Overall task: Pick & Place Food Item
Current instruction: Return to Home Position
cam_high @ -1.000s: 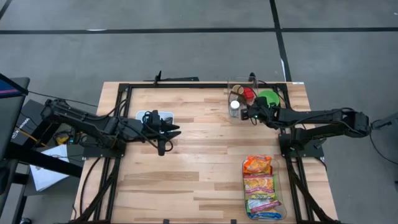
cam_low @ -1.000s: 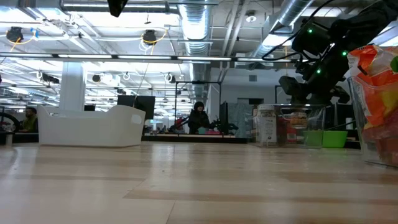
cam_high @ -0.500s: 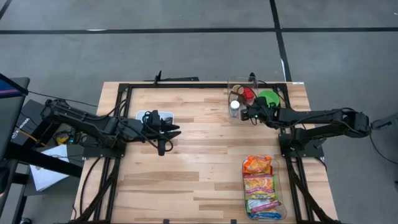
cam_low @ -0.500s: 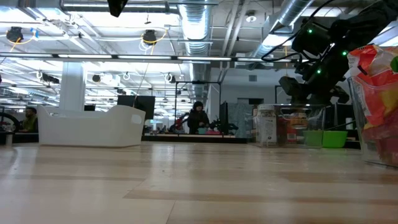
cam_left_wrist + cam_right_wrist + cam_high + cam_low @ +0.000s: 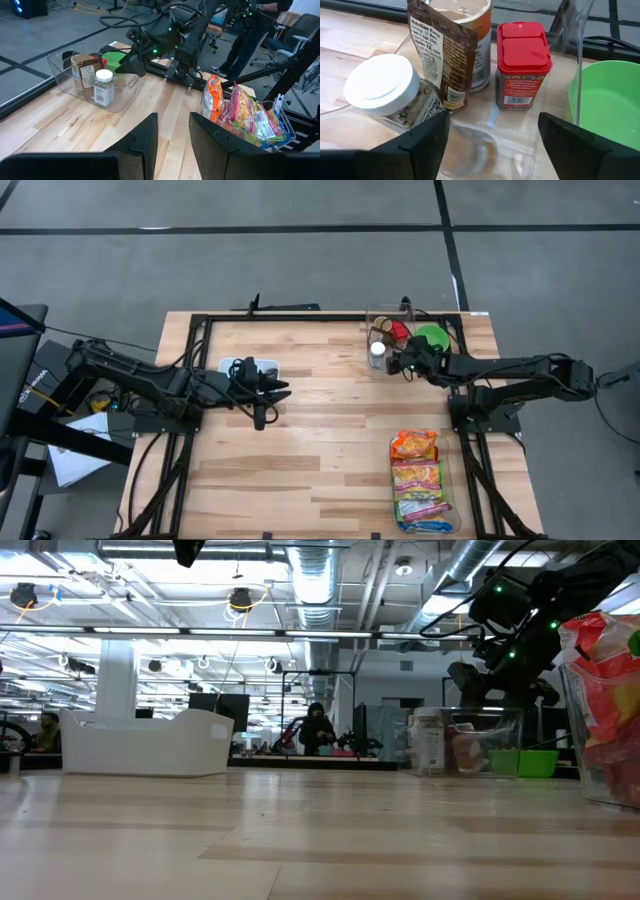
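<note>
The open, empty right pincer (image 5: 397, 364) is hovering over the transparent bin (image 5: 368, 320), evidently awaiting homing; the open left pincer (image 5: 173, 125) is idling beside the white bin (image 5: 228, 366).

High view: straight down from well above, taking in the whole bench (image 5: 300, 440); clear bin (image 5: 380, 312) at 1 o'clock, snack bin (image 5: 450, 470) at 5 o'clock.
Low view: at bench-top height, level across the boards into the room; white bin (image 5: 150, 745) at 9 o'clock.
Left wrist view: past the left claw (image 5: 173, 120), facing across the bench from well off.
Right wrist view: past the right claw (image 5: 493, 120), close over the clear bin, probably tilted downward.
Shared: the clear bin shows in all four.
</note>
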Motion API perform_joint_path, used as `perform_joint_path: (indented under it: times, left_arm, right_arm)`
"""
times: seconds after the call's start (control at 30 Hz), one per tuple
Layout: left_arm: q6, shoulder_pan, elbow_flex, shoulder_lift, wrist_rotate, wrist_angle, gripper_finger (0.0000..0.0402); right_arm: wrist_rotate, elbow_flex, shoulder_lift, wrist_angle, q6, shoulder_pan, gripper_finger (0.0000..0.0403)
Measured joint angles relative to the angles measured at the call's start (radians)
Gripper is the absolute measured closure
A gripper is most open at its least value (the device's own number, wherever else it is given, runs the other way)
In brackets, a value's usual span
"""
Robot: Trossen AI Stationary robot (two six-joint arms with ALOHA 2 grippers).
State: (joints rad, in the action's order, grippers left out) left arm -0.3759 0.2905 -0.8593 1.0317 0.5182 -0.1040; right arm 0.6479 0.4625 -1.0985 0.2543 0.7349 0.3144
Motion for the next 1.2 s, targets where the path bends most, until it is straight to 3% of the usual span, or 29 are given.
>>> perform_joint_path:
  times: [0.27, 0.67, 1.03, 1.2]
  left_arm:
    - [-0.013, 0.0, 0.0, 0.0, -0.02, 0.0, 0.0298]
    - [0.007, 0.0, 0.0, -0.013, -0.019, -0.003, 0.0298]
    - [0.013, 0.0, 0.043, -0.204, 0.008, -0.156, 0.0298]
    - [-0.019, 0.0, 0.179, -0.29, 0.044, -0.089, 0.0298]
  right_arm:
    - [-0.007, -0.002, 0.072, 0.01, 0.014, -0.036, 0.0122]
    - [-0.001, -0.002, 0.447, 0.024, -0.004, -0.182, 0.0122]
    - [-0.285, 0.0, 0.751, 0.005, -0.038, -0.401, 0.0128]
    - [-0.286, 0.0, 0.785, 0.012, -0.039, -0.513, 0.0199]
